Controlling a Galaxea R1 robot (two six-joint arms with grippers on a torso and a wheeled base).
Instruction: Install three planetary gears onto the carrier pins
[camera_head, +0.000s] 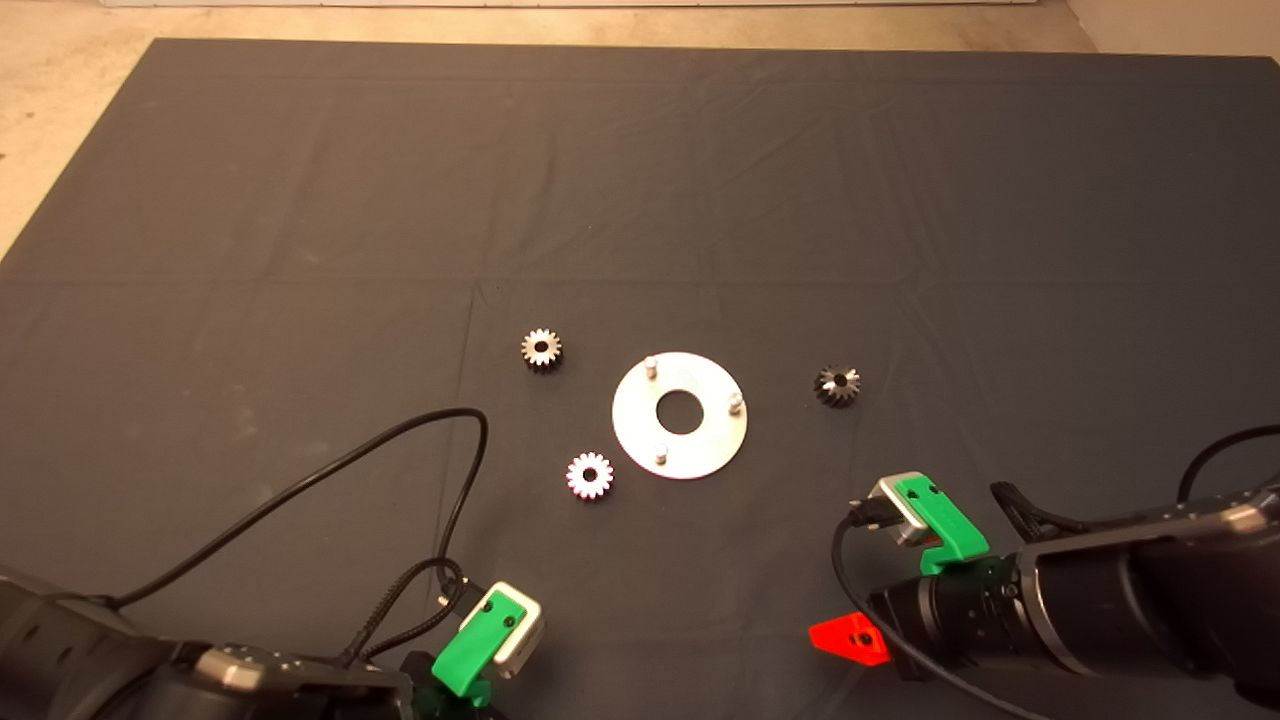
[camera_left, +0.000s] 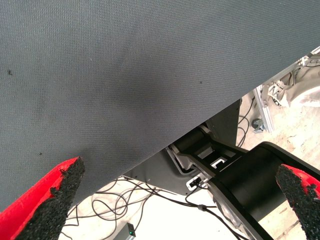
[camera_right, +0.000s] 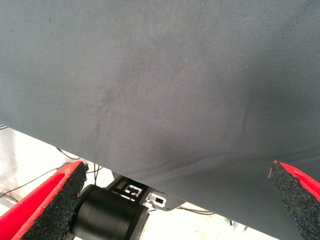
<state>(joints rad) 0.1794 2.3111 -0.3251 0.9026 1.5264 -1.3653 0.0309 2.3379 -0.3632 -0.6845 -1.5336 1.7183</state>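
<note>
A flat silver disc (camera_head: 700, 440) with a large centre hole lies mid-mat; three carrier pins (camera_head: 650, 366) stand bare on it. Two silvery planetary gears lie left of it: one (camera_head: 541, 348) farther back, one (camera_head: 589, 475) nearer the front. The darker gear (camera_head: 837, 385) lies right of the disc. My left gripper (camera_left: 175, 200) is open and empty at the mat's front edge, lower left in the head view (camera_head: 470, 660). My right gripper (camera_right: 175, 200) is open and empty at the lower right in the head view (camera_head: 850, 637), in front of the dark gear.
The dark mat (camera_head: 640, 200) covers the table. A black cable (camera_head: 400, 440) loops over the mat from the left arm, short of the front silvery gear. Both wrist views look past the mat's front edge (camera_left: 200, 125) at cables and the robot's base below.
</note>
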